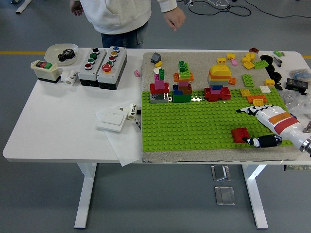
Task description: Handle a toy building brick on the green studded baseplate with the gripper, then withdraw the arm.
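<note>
Our right hand, fingers spread and holding nothing, sits beside the small red plastic brick, which we judge light, rigid, best pinched by its sides.

One green studded baseplate lies on the surface. Three brick towers stand along its far edge: a red and pink one, a green and orange one, and a yellow-topped one. One red brick sits alone near the baseplate's near right corner. Two grey push-button boxes stand toward the far left, with one cream switch box and one white bowl. One robot hand is in view. One person stands at the far side.
</note>
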`<action>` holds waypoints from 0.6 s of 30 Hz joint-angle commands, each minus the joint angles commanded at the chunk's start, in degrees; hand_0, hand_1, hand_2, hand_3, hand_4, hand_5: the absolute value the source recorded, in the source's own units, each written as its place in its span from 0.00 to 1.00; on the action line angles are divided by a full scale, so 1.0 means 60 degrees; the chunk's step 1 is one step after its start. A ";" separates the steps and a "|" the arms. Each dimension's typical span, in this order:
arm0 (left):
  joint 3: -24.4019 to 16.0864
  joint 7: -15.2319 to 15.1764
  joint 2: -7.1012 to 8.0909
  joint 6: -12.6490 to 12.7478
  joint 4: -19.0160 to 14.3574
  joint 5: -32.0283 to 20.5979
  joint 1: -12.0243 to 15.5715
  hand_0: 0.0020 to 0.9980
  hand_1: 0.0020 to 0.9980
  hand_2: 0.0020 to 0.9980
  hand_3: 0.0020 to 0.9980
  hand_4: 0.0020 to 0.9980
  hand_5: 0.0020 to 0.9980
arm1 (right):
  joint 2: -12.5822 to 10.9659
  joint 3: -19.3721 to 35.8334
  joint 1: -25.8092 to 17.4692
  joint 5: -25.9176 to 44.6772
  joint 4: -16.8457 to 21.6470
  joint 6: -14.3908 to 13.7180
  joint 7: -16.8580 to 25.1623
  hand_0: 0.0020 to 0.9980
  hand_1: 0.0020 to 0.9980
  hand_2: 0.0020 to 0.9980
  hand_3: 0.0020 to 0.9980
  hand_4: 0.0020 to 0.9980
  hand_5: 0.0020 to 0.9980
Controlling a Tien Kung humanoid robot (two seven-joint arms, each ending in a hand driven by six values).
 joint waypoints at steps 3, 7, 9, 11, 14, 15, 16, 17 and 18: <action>-0.0035 0.0010 -0.0002 -0.0001 0.0000 0.0045 -0.0013 0.80 0.68 0.59 0.53 0.53 0.50 | -0.0100 0.0099 -0.0213 0.0135 0.0345 0.0000 0.0053 0.73 0.71 0.77 0.77 0.80 0.32; -0.0102 0.0024 -0.0002 -0.0001 0.0000 0.0115 -0.0025 0.80 0.68 0.59 0.53 0.53 0.50 | -0.0210 0.0181 -0.0507 0.0100 0.0703 0.0097 0.0060 0.70 0.68 0.75 0.69 0.78 0.33; -0.0144 0.0032 -0.0003 -0.0001 0.0000 0.0154 -0.0023 0.80 0.68 0.59 0.53 0.53 0.50 | -0.0254 0.0176 -0.0613 0.0019 0.0820 0.0143 0.0067 0.70 0.68 0.75 0.69 0.78 0.33; -0.0156 0.0036 0.0001 -0.0004 0.0000 0.0175 -0.0019 0.80 0.68 0.59 0.53 0.53 0.50 | -0.0278 0.0190 -0.0712 -0.0062 0.0901 0.0158 0.0067 0.71 0.68 0.74 0.67 0.78 0.33; -0.0173 0.0039 0.0000 -0.0003 0.0000 0.0200 0.0003 0.80 0.68 0.59 0.53 0.53 0.50 | -0.0280 0.0215 -0.0819 -0.0187 0.0966 0.0165 0.0062 0.71 0.68 0.74 0.67 0.78 0.33; -0.0171 0.0039 0.0000 -0.0002 0.0000 0.0200 0.0007 0.80 0.68 0.59 0.53 0.53 0.50 | -0.0282 0.0217 -0.0836 -0.0213 0.0977 0.0167 0.0061 0.71 0.68 0.74 0.67 0.78 0.33; -0.0173 0.0040 0.0000 -0.0003 0.0000 0.0207 0.0016 0.80 0.68 0.59 0.53 0.53 0.50 | -0.0290 0.0198 -0.0857 -0.0263 0.0979 0.0184 0.0051 0.71 0.68 0.74 0.67 0.78 0.33; -0.0180 0.0042 0.0000 -0.0004 0.0000 0.0218 0.0023 0.80 0.68 0.59 0.53 0.53 0.50 | -0.0293 0.0186 -0.0871 -0.0305 0.0973 0.0197 0.0044 0.71 0.68 0.74 0.65 0.78 0.33; -0.0190 0.0044 0.0001 -0.0007 0.0000 0.0236 0.0032 0.80 0.68 0.59 0.53 0.53 0.50 | -0.0295 0.0175 -0.0888 -0.0351 0.0961 0.0211 0.0038 0.71 0.68 0.74 0.65 0.78 0.33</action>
